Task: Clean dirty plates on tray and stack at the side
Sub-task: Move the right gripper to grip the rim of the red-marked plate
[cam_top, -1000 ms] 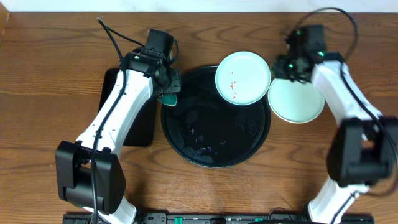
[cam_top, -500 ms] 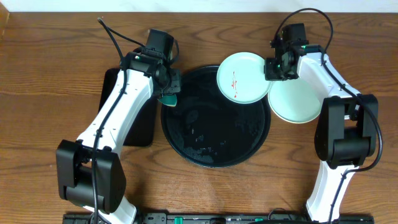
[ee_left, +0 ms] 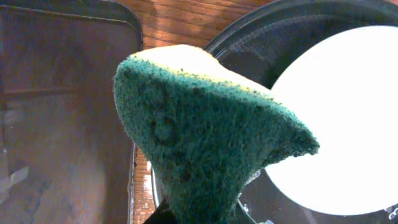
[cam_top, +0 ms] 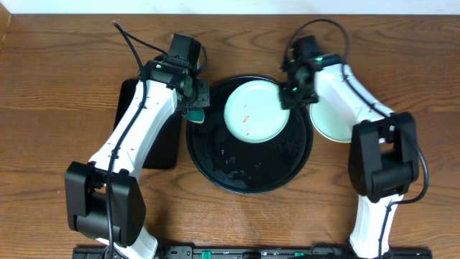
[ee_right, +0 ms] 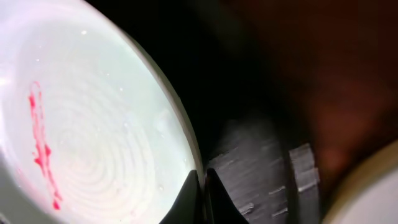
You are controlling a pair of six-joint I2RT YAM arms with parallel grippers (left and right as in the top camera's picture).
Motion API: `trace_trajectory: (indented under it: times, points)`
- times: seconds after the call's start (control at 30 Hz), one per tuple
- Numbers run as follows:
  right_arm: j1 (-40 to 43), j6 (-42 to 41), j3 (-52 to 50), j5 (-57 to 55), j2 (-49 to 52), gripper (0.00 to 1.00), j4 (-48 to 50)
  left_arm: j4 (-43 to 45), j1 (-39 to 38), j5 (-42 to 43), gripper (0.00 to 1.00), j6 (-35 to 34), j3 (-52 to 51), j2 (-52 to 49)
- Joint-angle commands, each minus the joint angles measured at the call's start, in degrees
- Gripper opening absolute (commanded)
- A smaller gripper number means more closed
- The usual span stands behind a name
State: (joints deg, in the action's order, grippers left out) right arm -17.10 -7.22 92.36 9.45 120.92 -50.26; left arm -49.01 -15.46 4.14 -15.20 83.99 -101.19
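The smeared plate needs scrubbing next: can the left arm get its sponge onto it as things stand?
Probably yes: the sponge hangs by the tray's left rim, only bare tray separates it from the plate, and the right tool pinches just the plate's right edge.

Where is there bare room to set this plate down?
The near half of the tray, between the smeared plate and the front rim, is bare. The table in front of it is bare too. Crowded: the left rim, where the left gripper holds the sponge, and the right side, with the right gripper and second plate.
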Motion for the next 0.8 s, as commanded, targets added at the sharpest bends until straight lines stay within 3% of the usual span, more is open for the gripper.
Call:
trace_trajectory:
  times: [0.0,0.13,0.5,0.77]
  points:
    - [-3.45,-7.56,0.63,0.46,-1.81,0.01,-1.97,0.02,0.28,-0.26,0.08,0.07,0.57,-0.68]
    - [-5.88,-13.51,-1.05,-0.39,-1.16,0.01,-2.56,0.0,0.28,-0.26,0.08,0.07,0.57,-0.68]
    - [-5.92,-14.78,-7.54,2.03,-0.87,0.08,-1.6,0.0,0.28,-0.24,0.08,0.09,0.57,-0.68]
    - [-6.32,-22.73,-10.84,3.23,-0.87,0.09,-0.04,-0.02,0.28,-0.24,0.08,0.09,0.57,-0.7]
